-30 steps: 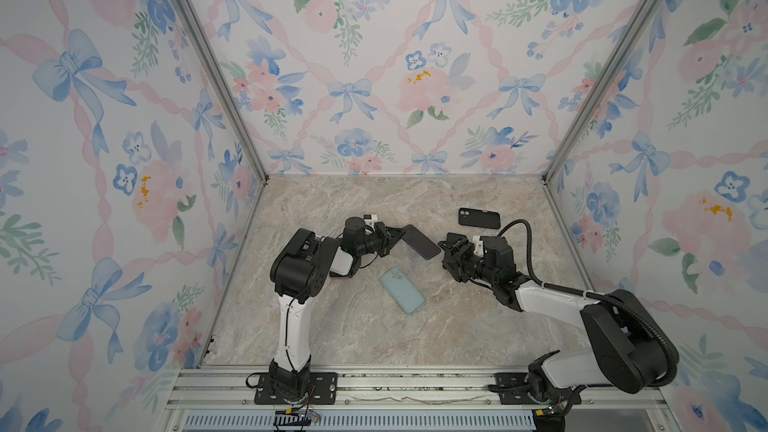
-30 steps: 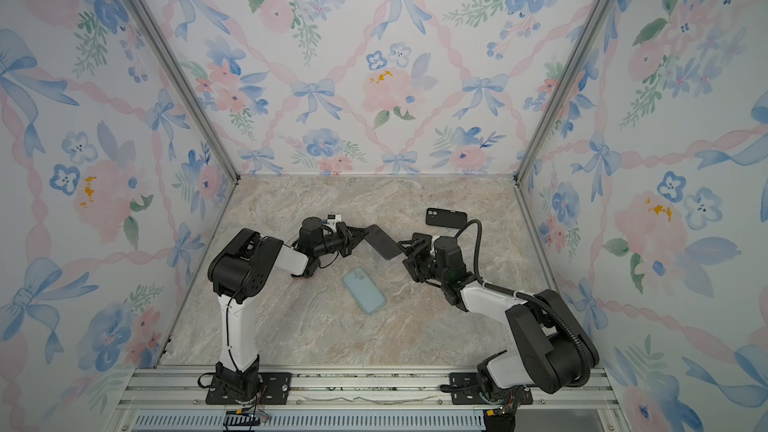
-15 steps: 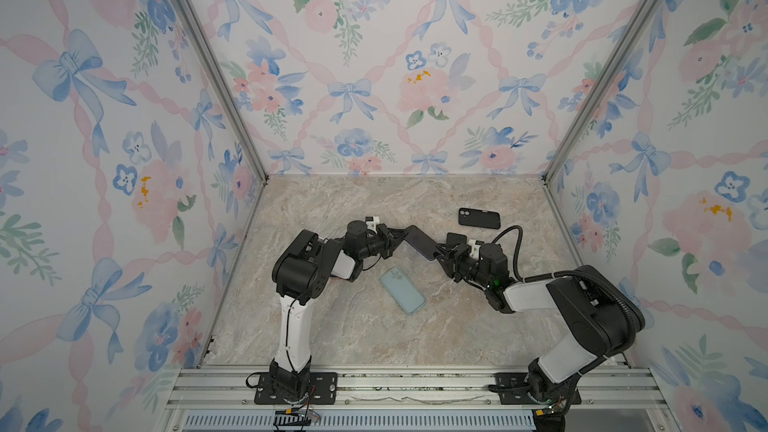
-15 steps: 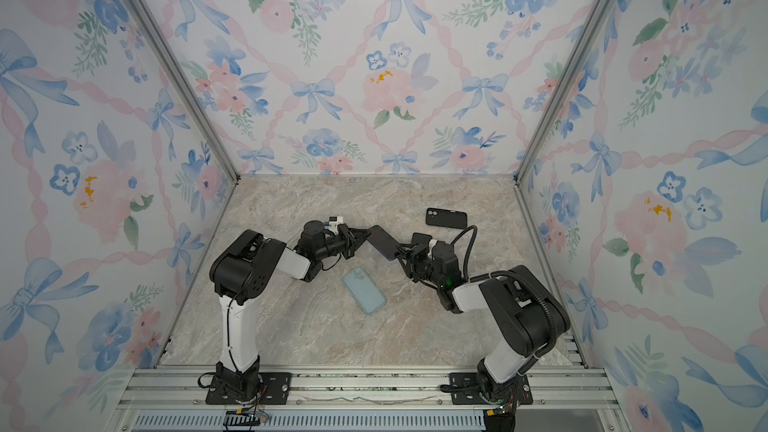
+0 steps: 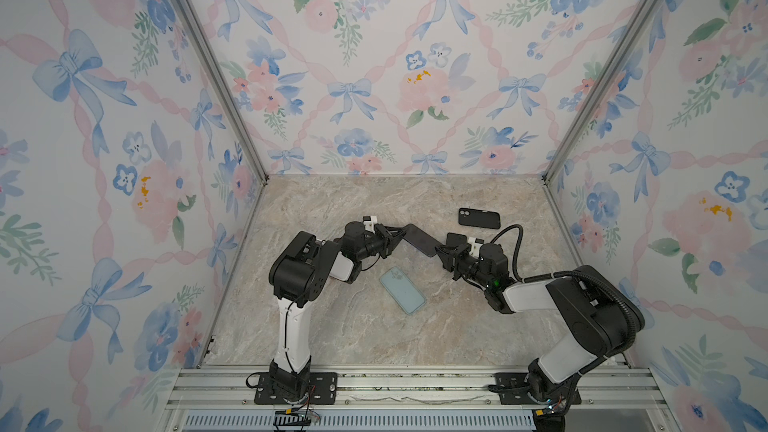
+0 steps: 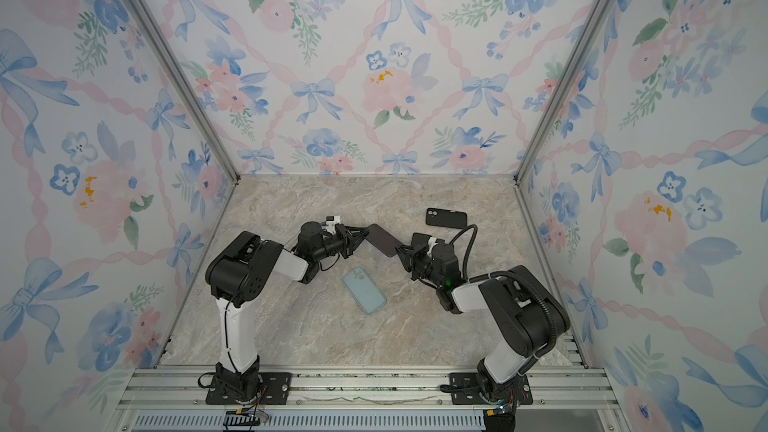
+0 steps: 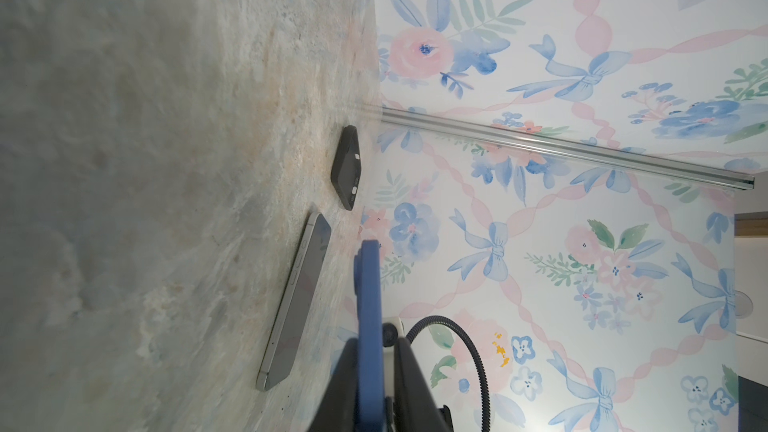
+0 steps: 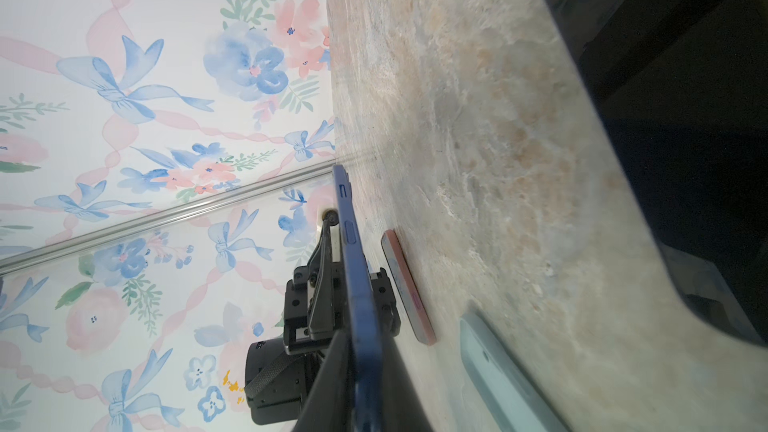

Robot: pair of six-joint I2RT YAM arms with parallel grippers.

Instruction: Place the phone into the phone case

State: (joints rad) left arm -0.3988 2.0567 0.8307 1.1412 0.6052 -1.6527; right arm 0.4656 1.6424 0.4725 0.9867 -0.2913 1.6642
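Observation:
A dark blue phone case [image 5: 417,238] hangs above the table, spanning the gap between both grippers in both top views. My right gripper [image 5: 440,250] is shut on its right end; the right wrist view shows both fingers pressed against the case [image 8: 351,243]. My left gripper [image 5: 401,234] is at the other end. In the left wrist view its jaws [image 7: 376,342] straddle the case [image 7: 370,284] slightly open, one finger standing off it. A silver-edged phone [image 7: 297,301] with a dark screen lies flat on the table beyond.
A light blue case [image 5: 403,290] lies flat on the marble table below the two grippers. A black case [image 5: 478,218] sits at the back right. A flat pink-edged item [image 8: 405,284] lies under the left arm. Floral walls enclose three sides.
My right gripper has reached in to the free end of the blue case and shut on it. The left gripper's jaws have loosened a little around the other end.

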